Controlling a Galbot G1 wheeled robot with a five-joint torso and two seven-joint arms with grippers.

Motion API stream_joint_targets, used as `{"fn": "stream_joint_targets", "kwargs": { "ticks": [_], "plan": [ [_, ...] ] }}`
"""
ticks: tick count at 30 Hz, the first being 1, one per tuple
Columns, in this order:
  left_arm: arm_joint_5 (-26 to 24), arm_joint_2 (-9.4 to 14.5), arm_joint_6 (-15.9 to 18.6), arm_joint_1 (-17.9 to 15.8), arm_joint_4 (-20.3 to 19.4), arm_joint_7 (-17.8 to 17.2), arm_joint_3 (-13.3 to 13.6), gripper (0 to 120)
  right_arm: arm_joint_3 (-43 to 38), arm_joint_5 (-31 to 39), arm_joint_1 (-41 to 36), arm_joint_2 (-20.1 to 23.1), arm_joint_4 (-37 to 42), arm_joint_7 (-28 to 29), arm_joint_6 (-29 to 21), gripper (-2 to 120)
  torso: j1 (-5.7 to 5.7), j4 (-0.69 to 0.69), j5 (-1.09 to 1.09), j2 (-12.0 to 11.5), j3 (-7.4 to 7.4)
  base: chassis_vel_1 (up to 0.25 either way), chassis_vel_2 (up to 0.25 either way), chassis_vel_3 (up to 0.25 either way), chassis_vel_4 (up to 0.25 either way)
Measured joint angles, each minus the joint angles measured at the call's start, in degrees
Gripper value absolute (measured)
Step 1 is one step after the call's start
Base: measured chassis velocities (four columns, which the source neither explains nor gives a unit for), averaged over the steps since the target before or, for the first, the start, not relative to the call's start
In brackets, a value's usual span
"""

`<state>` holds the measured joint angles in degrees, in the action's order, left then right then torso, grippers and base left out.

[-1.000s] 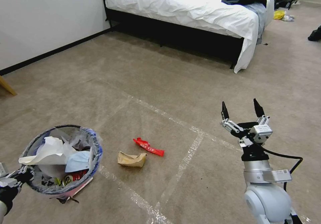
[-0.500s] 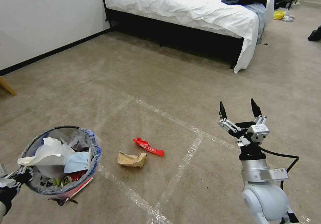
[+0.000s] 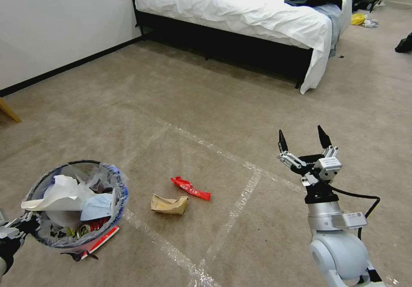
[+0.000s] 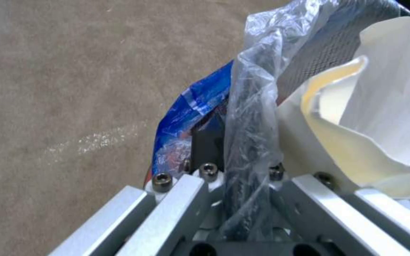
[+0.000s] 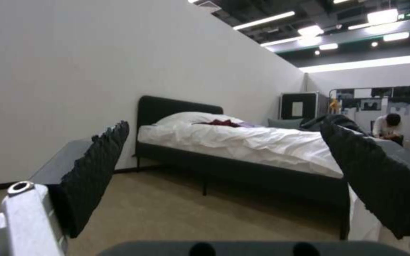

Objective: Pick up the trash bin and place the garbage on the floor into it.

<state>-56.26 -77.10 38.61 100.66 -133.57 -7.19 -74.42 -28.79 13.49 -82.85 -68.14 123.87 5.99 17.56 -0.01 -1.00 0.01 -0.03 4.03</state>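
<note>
The trash bin (image 3: pixel 115 179), with a black rim and a crinkled clear liner, hangs low at my near left and holds white paper, a blue mask and a red can. My left gripper (image 3: pixel 19 228) is shut on its near rim. In the left wrist view the left gripper (image 4: pixel 236 149) pinches the rim and liner beside the white paper (image 4: pixel 390 103). Garbage lies on the floor (image 3: pixel 206 107): a red wrapper (image 3: pixel 191 188) and a crumpled brown paper (image 3: pixel 168 204). My right gripper (image 3: pixel 301 137) is open, raised to the right of them. In the right wrist view the right gripper (image 5: pixel 233 167) frames the bed.
A red-and-white strip (image 3: pixel 101 240) lies on the carpet under the bin's edge. Clear tape lines (image 3: pixel 240 197) cross the floor. A bed (image 3: pixel 240 16) with white sheets and dark clothes stands ahead, the wall (image 3: pixel 56 25) to the left. More items lie at the far right (image 3: pixel 358 19).
The bin has shifted slightly left, uncovering more of the red-and-white strip. My right gripper, still open, has drifted a little to the left.
</note>
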Motion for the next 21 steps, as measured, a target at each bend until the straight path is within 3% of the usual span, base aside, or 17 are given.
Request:
{"fn": "stream_joint_targets", "kwargs": {
  "ticks": [15,21],
  "plan": [
    [-0.12,-0.3,0.04,-0.04,-0.09,-0.09,-0.05,1,0.32,-0.23,0.18,0.56,-0.25,-0.02,0.55,100,0.01,-0.01,0.0,0.0,0.01,-0.039,0.04,0.041,-0.034],
    [0.44,-0.75,0.05,0.23,-0.04,-0.08,0.23,1,3.12,-0.13,2.17,2.62,-0.86,1.27,-0.75,100,0.01,0.0,0.0,0.0,0.0,0.0,0.0,0.0,0.0]
  ]
}}
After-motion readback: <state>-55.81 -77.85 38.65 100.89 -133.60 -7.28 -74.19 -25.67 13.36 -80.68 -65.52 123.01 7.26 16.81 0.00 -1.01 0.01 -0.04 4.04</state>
